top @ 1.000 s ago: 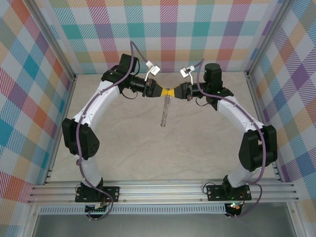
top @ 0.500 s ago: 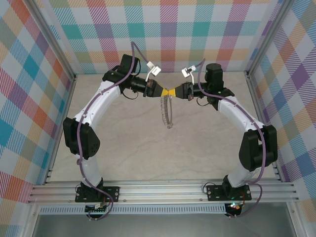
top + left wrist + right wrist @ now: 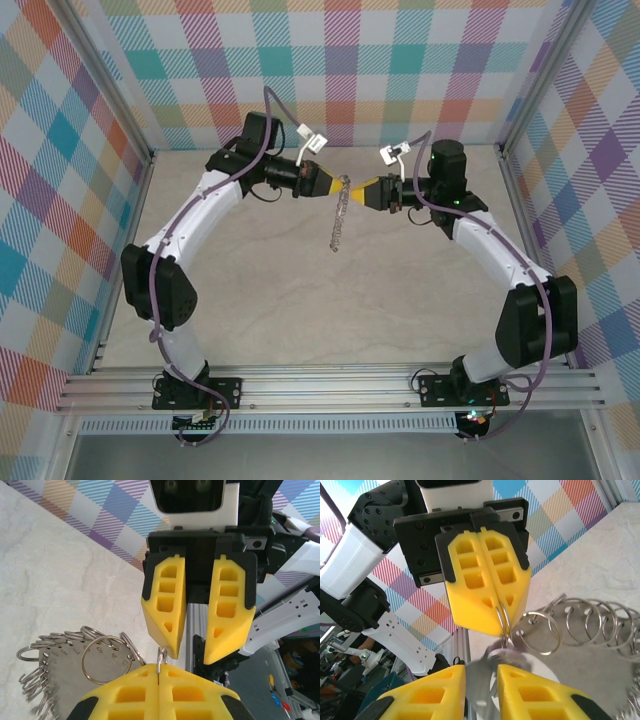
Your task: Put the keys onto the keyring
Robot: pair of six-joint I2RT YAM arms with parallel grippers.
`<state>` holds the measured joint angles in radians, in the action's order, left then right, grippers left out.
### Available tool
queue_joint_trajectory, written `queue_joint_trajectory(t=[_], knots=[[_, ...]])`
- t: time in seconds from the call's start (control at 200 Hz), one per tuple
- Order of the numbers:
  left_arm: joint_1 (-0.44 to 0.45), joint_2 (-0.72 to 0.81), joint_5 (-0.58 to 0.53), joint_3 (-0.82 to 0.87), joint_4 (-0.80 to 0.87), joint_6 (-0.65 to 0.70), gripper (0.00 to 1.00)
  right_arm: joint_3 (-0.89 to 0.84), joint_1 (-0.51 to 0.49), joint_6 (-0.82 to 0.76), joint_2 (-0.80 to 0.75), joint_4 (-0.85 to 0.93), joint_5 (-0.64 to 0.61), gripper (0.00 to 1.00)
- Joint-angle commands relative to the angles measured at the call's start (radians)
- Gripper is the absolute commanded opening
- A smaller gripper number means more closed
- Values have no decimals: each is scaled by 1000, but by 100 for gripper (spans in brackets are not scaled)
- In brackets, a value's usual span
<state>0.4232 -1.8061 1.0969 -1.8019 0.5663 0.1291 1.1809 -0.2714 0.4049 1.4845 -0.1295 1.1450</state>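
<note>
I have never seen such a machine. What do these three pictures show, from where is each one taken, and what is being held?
These are two robot arms bolted at the near edge of a pale table. The wide picture looks down from above and behind them. The other two come from a small camera on each wrist, so the yellow fingers at the bottom are that arm's own. The left hand is shut on a ring of a flat metal plate, fringed with many small rings, which hangs above the table. The right hand faces it, fingers a little apart, gripping nothing that I can make out.
</note>
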Motion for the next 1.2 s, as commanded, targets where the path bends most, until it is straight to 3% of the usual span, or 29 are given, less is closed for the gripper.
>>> queue_joint_trajectory(t=[0.0, 0.055, 0.37, 0.515, 0.985, 1.2], knots=[[6, 77, 2, 27, -95, -42, 0, -31, 1, 25, -41, -72, 6, 22], [8, 89, 0, 39, -117, -53, 0, -45, 2, 43, -53, -92, 0, 23], [35, 178, -36, 101, -198, -90, 0, -101, 1, 138, -123, -219, -94, 49], [50, 217, -69, 123, -230, -108, 0, -116, -3, 221, -124, -325, -99, 55], [77, 256, -119, 141, -280, -140, 0, -112, -74, 240, -109, -368, -129, 55], [80, 262, -143, 142, -281, -152, 0, -122, -78, 235, -108, -361, -126, 38]])
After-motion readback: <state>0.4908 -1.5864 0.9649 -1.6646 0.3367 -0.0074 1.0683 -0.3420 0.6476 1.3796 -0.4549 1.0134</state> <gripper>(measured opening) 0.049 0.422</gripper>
